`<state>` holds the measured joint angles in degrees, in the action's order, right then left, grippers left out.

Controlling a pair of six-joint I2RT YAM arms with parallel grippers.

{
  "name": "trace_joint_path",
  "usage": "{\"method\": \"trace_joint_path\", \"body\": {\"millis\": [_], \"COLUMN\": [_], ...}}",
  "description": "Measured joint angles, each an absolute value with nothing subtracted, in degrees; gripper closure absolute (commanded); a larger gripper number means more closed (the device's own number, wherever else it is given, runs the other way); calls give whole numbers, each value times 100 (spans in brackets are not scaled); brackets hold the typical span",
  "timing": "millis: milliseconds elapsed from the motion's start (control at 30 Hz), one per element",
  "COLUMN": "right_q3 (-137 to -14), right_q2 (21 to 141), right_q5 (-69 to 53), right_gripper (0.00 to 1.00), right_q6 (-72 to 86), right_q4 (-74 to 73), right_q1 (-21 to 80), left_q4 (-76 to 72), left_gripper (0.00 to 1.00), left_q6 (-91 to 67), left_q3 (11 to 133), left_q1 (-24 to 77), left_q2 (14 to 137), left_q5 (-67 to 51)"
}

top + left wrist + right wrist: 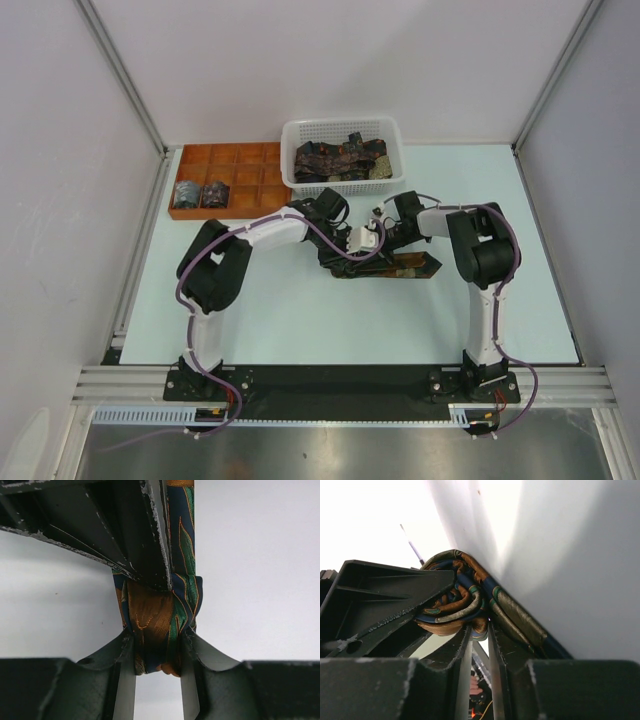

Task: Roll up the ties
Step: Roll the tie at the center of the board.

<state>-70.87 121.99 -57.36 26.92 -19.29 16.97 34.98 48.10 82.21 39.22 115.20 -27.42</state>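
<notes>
One tie (405, 268) lies across the table's middle, its pointed end toward the right. Its other end is wound into a small roll (155, 615) of orange, green and blue cloth. My left gripper (157, 645) presses that roll from both sides, the fingers touching the fabric. My right gripper (481, 630) meets the roll (455, 600) from the other side, its jaws a narrow slit apart with a fold of the tie between the tips. From above, the left gripper (350, 265) and right gripper (383, 255) crowd together over the roll.
A white mesh basket (340, 128) at the back holds several loose ties (340, 158). Left of it sits an orange-brown compartment tray (225, 165) with two rolled ties (186, 193) in its front left cells. Walls enclose the table on three sides.
</notes>
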Motion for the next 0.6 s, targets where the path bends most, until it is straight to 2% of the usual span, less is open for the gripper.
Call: {"method": "trace_joint_path", "body": {"millis": [367,467,500,600], "right_q3": [-6930,-6923,-6923,-6925], "right_q2": [12027,12027,12029,12033], "right_q5": [-5594,-5594,-5592,-5544], "right_gripper": [81,91,99,100], "right_q6": [2779,2853,2877,2873], "right_q4": [-1616,-1511,-1479,-1481], "right_q1": [1697,1715,1719,1747], "left_q4": [3509,3511,3518,3522], "left_gripper": [79,79,77,71], "left_q6": [4807,4807,4807,4807], "left_q3": [8232,8239,8243,8243], "left_q1": [3955,3955,3955,3955], "left_q2": [11520,11520,11520,11520], "left_q5": [-2665,-2635,-2613,-2589]}}
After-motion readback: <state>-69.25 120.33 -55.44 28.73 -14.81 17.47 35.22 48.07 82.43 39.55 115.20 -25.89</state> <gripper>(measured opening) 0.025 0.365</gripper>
